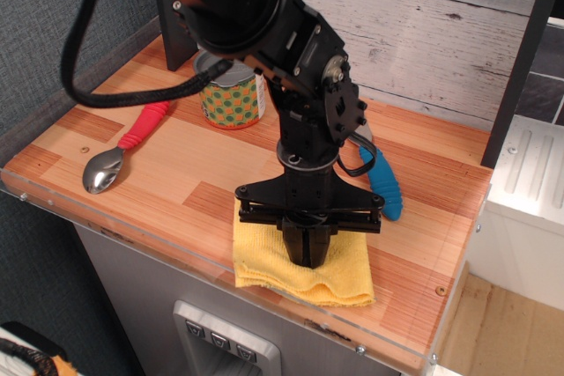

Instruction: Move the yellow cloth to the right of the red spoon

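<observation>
The yellow cloth (349,267) lies folded near the front edge of the wooden table, right of centre. My gripper (307,251) points straight down onto the cloth's middle. Its fingers stand close together, pressed into the fabric. The cloth's front edge is rippled around them. The red spoon (141,128) lies at the left of the table, its metal bowl towards the front-left corner, well apart from the cloth. The arm hides the cloth's middle.
A patterned green and orange can (233,99) stands at the back, partly behind the arm. A fork with a blue handle (385,186) lies just behind and right of the cloth. The table's front edge (176,253) is close to the cloth. A dark post stands at the back left.
</observation>
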`<state>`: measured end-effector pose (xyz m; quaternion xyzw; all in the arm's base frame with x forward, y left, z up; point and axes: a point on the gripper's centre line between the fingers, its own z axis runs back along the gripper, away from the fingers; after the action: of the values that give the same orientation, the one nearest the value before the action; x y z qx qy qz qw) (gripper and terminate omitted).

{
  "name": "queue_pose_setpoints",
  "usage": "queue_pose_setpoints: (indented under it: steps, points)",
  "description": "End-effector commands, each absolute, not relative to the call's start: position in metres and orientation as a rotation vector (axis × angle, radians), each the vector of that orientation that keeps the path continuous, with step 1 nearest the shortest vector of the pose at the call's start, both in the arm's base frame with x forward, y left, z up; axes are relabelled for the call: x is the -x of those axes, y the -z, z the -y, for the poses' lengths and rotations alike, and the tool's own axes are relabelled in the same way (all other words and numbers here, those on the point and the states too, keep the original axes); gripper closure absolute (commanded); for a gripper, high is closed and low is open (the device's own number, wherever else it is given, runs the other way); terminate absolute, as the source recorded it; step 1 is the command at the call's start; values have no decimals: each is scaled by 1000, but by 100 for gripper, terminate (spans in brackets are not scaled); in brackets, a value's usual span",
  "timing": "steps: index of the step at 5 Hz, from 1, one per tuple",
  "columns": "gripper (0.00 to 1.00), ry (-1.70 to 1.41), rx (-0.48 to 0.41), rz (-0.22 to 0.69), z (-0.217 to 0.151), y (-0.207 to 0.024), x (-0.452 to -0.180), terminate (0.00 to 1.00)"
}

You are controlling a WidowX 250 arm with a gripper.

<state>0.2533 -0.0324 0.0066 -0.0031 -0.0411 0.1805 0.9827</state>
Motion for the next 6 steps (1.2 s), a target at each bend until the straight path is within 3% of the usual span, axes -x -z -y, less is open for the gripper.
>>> queue_pose_setpoints:
  steps: [1,3,6]
  points:
    - [100,-240,-93,86,8,5,-259,0]
    - [100,-142,-173,88,-22,3,-268,0]
    - [100,103,-190,41,-57,14,-253,0]
